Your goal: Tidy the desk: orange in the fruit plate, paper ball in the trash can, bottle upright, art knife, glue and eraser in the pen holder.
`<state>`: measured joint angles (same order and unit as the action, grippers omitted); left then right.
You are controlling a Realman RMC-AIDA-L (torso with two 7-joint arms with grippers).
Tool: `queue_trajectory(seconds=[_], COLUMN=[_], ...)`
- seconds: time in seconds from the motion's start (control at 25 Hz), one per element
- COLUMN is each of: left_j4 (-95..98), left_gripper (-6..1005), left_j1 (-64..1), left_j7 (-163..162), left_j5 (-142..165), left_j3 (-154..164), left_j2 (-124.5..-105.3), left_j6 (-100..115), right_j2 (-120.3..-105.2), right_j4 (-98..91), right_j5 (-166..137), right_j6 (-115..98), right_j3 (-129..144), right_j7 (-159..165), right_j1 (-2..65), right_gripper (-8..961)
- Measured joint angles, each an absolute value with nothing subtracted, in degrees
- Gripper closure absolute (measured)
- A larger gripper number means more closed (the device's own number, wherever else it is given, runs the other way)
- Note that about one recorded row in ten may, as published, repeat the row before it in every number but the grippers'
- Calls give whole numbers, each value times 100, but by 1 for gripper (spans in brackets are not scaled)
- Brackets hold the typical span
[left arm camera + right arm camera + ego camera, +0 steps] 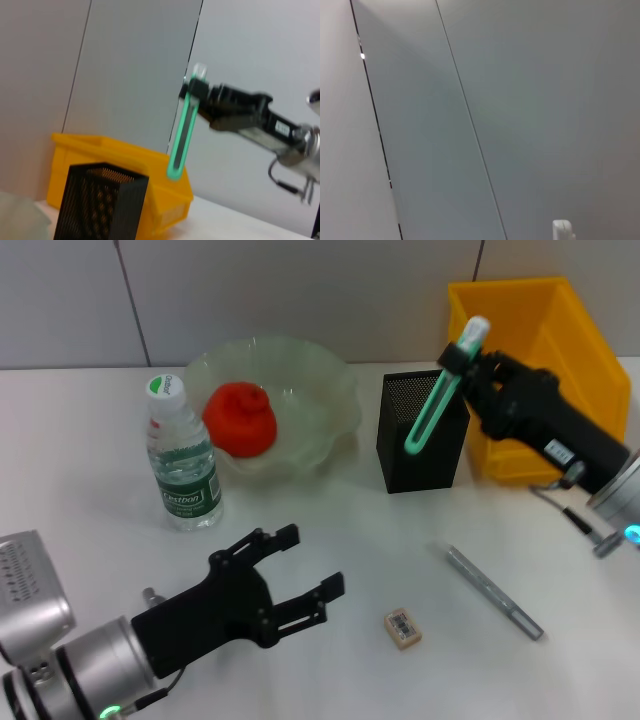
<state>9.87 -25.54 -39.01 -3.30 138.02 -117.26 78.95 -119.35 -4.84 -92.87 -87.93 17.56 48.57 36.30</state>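
My right gripper (458, 358) is shut on the mint-green art knife (432, 405), which hangs tilted, white tip up, over the black mesh pen holder (420, 440). In the left wrist view the art knife (183, 135) has its lower end just beside and above the pen holder (100, 205), clear of its rim. The orange (240, 418) lies in the fruit plate (330, 390). The bottle (183, 455) stands upright. The eraser (402, 628) and the grey glue (493, 592) lie on the desk (80, 460). My left gripper (312, 560) is open, low over the front. The paper ball is out of view.
The yellow trash can (545, 330) stands at the back right, just right of the pen holder; it also shows as the trash can (125, 160) in the left wrist view. The right wrist view shows only the grey wall and the knife's white tip (562, 230).
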Motion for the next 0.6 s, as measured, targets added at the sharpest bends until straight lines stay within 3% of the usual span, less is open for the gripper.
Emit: queue_trajectory(seconds=[0.6], left_j4=[621], left_gripper=[134], left_j1=[-2530], left_j7=[-3965], left_j5=[-291], left_j3=[13781], left_j2=[-11784], left_j6=[7968], right_j2=[-11893], right_j4=[-2139], right_j5=[-9319], right_j6=[-8164], right_j3=[2026], right_j7=[6509], right_j1=[3859], right_gripper=[793])
